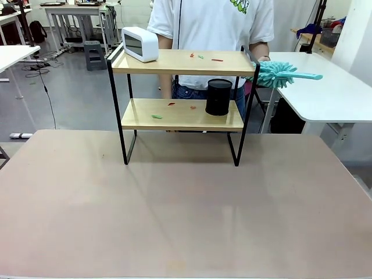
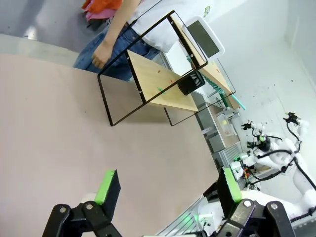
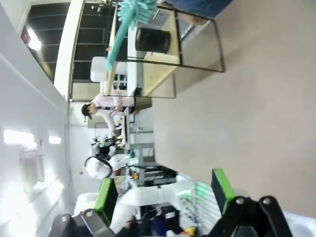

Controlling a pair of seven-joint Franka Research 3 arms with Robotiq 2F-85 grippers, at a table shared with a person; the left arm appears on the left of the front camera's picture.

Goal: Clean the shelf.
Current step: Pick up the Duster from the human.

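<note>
The shelf (image 1: 174,63) stands at the far side of the beige table (image 1: 186,215). Small red and green scraps (image 1: 200,57) lie on its top board, and more scraps (image 1: 171,104) on the lower one. A white clock (image 1: 140,43) sits on the top board's left end, a black cylinder (image 1: 219,97) on the lower board. Behind the shelf a person holds a teal duster (image 1: 279,74) by the shelf's right end. My left gripper (image 2: 168,190) is open, well back from the shelf (image 2: 153,79). My right gripper (image 3: 163,195) is open too, far from the shelf (image 3: 163,74) and duster (image 3: 131,12).
The person's hand (image 2: 101,54) hangs behind the shelf's frame. A white table (image 1: 325,96) stands at the right behind the beige one, another white table (image 1: 11,55) at the far left. Broad bare tabletop lies between the shelf and the near edge.
</note>
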